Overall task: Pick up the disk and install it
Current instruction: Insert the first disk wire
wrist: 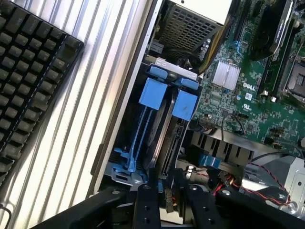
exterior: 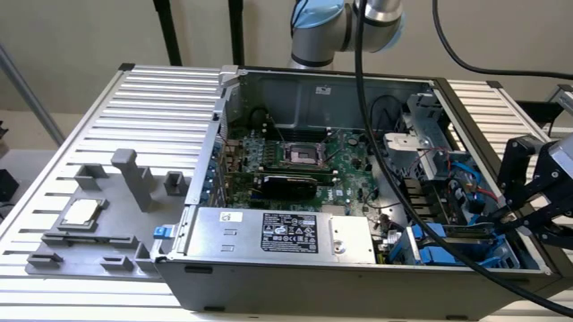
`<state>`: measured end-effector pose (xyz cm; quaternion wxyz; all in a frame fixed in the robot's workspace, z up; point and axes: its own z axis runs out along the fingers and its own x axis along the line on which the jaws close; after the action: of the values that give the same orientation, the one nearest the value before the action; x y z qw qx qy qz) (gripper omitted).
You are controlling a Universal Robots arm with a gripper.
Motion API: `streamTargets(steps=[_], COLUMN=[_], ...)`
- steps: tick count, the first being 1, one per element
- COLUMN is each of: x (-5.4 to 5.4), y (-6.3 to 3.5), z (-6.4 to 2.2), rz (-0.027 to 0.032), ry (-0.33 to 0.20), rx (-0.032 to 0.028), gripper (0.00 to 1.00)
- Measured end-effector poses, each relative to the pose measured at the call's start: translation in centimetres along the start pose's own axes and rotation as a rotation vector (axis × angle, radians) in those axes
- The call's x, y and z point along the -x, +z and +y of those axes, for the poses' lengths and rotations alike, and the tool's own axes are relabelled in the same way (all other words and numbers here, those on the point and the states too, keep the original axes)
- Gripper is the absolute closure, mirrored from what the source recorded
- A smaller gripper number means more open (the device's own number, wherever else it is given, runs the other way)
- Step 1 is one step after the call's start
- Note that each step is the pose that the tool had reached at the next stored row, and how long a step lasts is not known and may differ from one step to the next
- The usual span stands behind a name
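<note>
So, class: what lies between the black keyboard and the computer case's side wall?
Bare ribbed metal table top, with nothing resting on it, runs from the keyboard to the case wall; the wrist view shows that stretch.

One disk (wrist: 163,131), one keyboard (wrist: 28,71), one case (exterior: 296,292)

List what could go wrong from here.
1. The disk stands on edge between blue rails; tilted slightly, it may jam.
2. Some red wires lie close beside the tool and could snag.
3. A black cable drapes across the open case and may catch.
</note>
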<state>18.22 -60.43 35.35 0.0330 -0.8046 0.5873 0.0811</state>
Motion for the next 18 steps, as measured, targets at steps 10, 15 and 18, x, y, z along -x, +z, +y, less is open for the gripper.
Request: streamTargets(steps=[10,15,18], x=[-0.1,0.1,0.5], y=[0.25,0.01,-0.10], z=[-0.06,0.26,1.27], rz=[0.0013,0.0011,0.0012], ry=[-0.030,-0.030,-0.030], rx=[0.0051,0.0052,0.0052], gripper=[0.84,0.84,0.84])
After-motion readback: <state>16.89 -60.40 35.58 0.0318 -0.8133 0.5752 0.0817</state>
